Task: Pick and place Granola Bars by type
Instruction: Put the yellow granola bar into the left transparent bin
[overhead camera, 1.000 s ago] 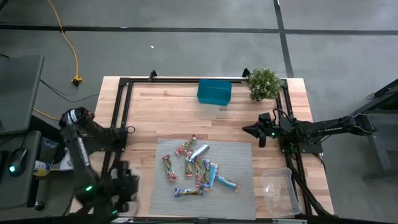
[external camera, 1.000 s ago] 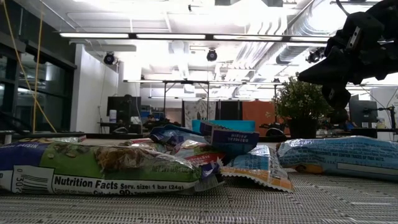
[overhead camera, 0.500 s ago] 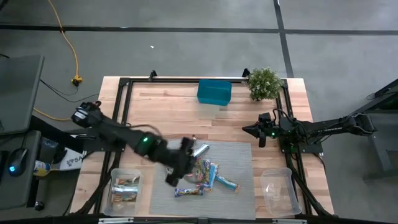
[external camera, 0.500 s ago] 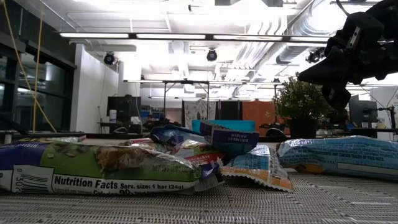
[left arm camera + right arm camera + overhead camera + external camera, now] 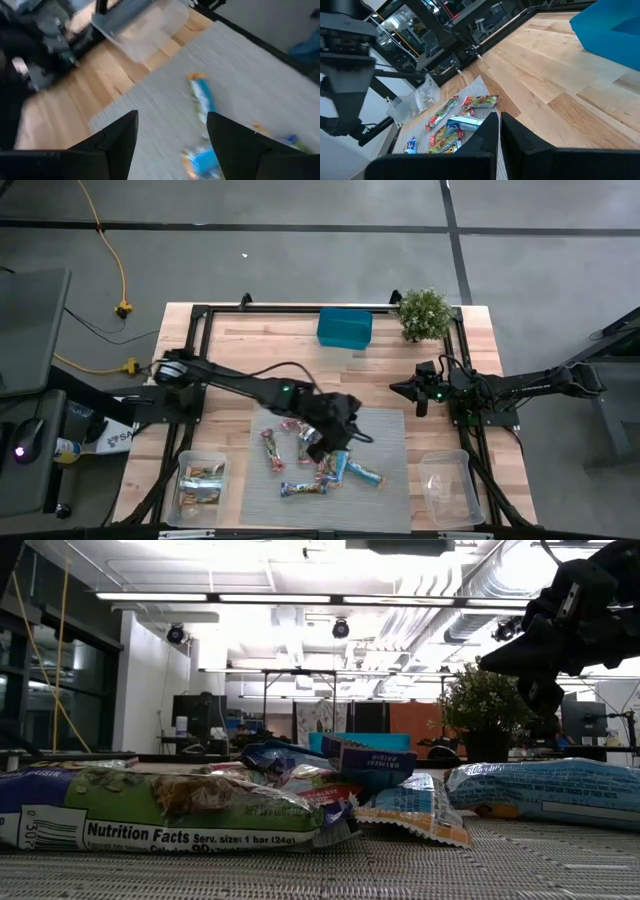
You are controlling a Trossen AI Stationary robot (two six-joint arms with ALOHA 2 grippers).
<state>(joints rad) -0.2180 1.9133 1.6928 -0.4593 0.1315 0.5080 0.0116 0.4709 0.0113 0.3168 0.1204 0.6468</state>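
Left gripper (image 5: 335, 423): fingers spread, empty, hovering over the pile's far edge.
Granola Bars (image 5: 318, 455): loose heap on the grey mat (image 5: 390, 480), directly beneath and just nearer than that gripper.
Left tub (image 5: 201, 482): beside the mat, holding a few bars.
Right gripper (image 5: 412, 392): pressed together, empty, well apart above the worktop (image 5: 270, 360).

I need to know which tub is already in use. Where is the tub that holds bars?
In the high view, the tub with bars sits at the table's front left corner, left of the grey mat; the empty tub sits at the front right.
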